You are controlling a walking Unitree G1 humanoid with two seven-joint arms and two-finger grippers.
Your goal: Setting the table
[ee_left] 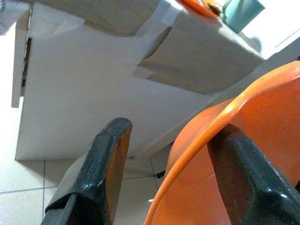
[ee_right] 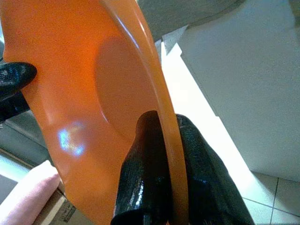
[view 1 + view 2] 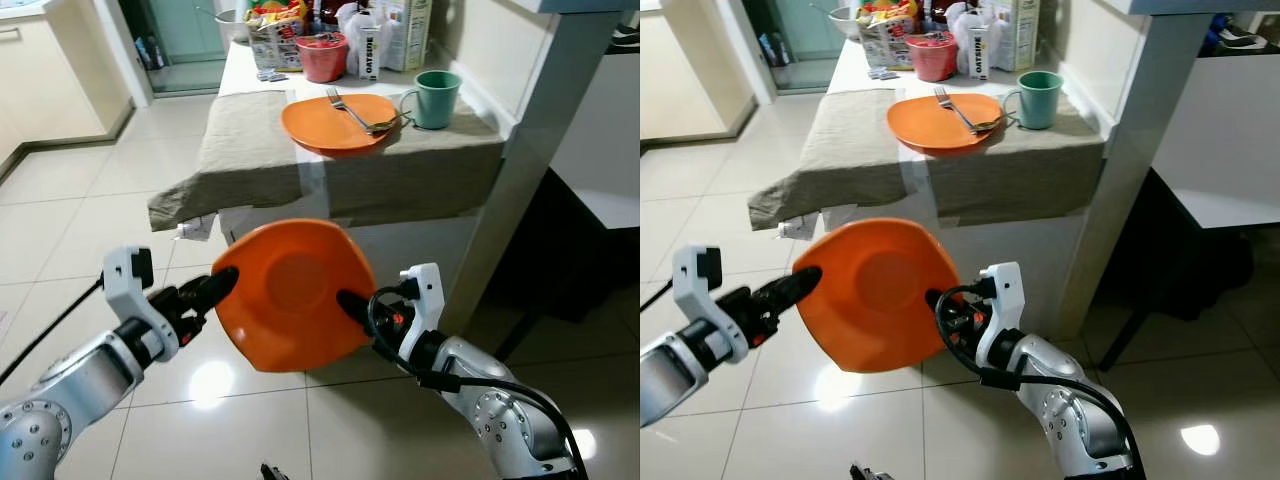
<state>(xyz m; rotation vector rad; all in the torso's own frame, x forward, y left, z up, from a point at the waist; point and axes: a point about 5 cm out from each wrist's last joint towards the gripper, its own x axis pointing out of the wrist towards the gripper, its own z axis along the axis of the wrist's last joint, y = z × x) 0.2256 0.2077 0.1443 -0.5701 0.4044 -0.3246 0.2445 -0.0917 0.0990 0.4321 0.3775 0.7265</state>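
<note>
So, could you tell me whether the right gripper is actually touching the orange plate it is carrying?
Touching. In the right wrist view, the right gripper has its two black fingers pressed against either face of the orange plate's rim.

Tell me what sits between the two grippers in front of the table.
An orange plate, tilted on edge. The right gripper pinches its rim; the left gripper straddles the opposite rim, fingers spread. Both eye views show it.
</note>
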